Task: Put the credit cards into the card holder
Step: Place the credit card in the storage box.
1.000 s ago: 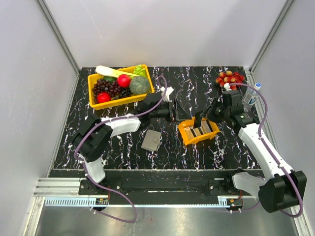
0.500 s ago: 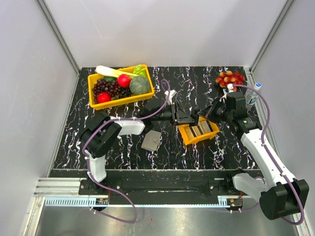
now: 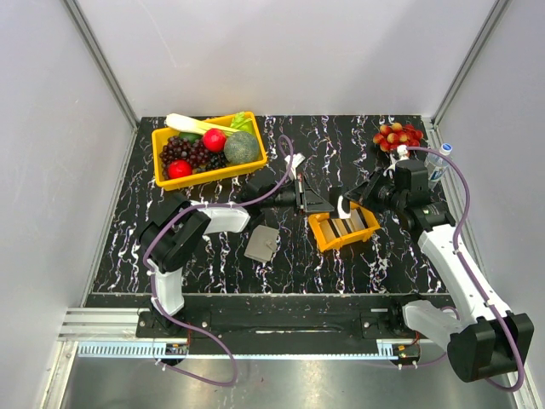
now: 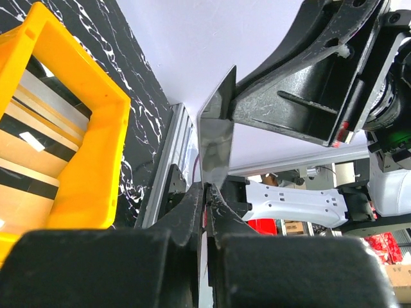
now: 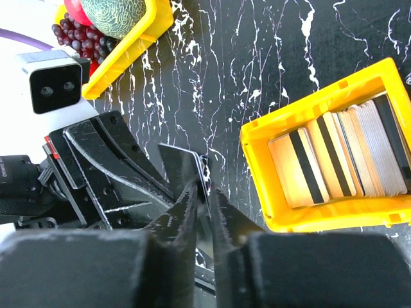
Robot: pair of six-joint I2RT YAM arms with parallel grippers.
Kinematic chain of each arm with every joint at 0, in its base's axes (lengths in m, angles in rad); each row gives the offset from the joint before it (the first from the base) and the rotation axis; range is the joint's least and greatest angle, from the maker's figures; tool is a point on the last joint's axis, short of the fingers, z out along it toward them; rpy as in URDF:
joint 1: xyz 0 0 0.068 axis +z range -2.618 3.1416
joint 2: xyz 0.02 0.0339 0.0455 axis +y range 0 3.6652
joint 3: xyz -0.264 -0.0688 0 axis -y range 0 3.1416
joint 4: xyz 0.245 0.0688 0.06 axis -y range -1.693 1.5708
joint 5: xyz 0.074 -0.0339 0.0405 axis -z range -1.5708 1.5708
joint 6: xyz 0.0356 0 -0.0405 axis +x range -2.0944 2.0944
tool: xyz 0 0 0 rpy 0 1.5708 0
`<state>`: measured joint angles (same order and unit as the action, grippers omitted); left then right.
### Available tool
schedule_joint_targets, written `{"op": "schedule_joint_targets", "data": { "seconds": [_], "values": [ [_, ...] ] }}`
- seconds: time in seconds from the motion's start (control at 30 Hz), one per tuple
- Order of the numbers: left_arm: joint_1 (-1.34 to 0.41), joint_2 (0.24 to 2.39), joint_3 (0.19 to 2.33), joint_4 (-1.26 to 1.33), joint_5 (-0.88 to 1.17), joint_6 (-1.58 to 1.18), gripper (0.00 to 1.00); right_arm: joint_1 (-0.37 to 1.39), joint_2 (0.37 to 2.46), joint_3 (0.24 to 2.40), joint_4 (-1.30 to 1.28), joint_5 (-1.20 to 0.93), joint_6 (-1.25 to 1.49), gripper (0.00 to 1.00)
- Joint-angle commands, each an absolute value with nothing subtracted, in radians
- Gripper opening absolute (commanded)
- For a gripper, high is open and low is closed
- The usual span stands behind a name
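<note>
A dark credit card (image 4: 215, 141) stands on edge between both grippers, above the back edge of the small orange tray (image 3: 328, 237). My left gripper (image 4: 209, 192) is shut on one edge of it. My right gripper (image 5: 204, 192) has the card's other edge (image 5: 180, 163) between its jaws, which stand slightly parted. From above, the left gripper (image 3: 317, 202) and right gripper (image 3: 345, 203) meet nose to nose. Several more credit cards (image 5: 340, 154) stand in the tray. The taupe card holder (image 3: 262, 244) lies flat and closed on the table, left of the tray, with nothing touching it.
A yellow bin (image 3: 209, 176) of fruit and vegetables sits at the back left. A red fruit cluster (image 3: 398, 135) and a clear bottle (image 3: 436, 166) stand at the back right. White walls enclose the black marbled table (image 3: 289, 264).
My left gripper has reached right to the card that my right gripper lifted from the tray and has closed on it. The right jaws have loosened a little.
</note>
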<state>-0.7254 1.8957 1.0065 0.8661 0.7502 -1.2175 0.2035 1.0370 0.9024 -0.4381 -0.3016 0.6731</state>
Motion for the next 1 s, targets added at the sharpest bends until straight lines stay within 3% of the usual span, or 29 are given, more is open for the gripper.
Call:
{"op": "schedule_joint_targets", "data": {
  "seconds": [0.0,0.23,0.33,0.6,0.8,0.97],
  "values": [
    [-0.733,1.898,1.046,0.921,0.778,-1.171,0.00,0.210,1.017,0.919,-0.405,-0.388,0.663,0.23],
    [-0.724,1.871,1.049,0.804,0.769,-1.095,0.00,0.206,1.000,0.930,-0.410,-0.413,0.652,0.31],
    [-0.724,1.867,1.054,0.763,0.764,-1.071,0.00,0.206,0.999,0.945,-0.462,-0.335,0.631,0.42],
    [-0.730,1.865,1.114,0.511,0.710,-0.922,0.00,0.206,1.011,0.965,-0.561,-0.154,0.526,0.49],
    [-0.744,1.902,1.229,0.227,0.621,-0.821,0.00,0.207,1.071,0.933,-0.535,-0.221,0.523,0.50],
    [-0.753,1.931,1.224,0.268,0.661,-0.854,0.00,0.207,1.095,0.888,-0.515,-0.201,0.557,0.58]
  ]
}}
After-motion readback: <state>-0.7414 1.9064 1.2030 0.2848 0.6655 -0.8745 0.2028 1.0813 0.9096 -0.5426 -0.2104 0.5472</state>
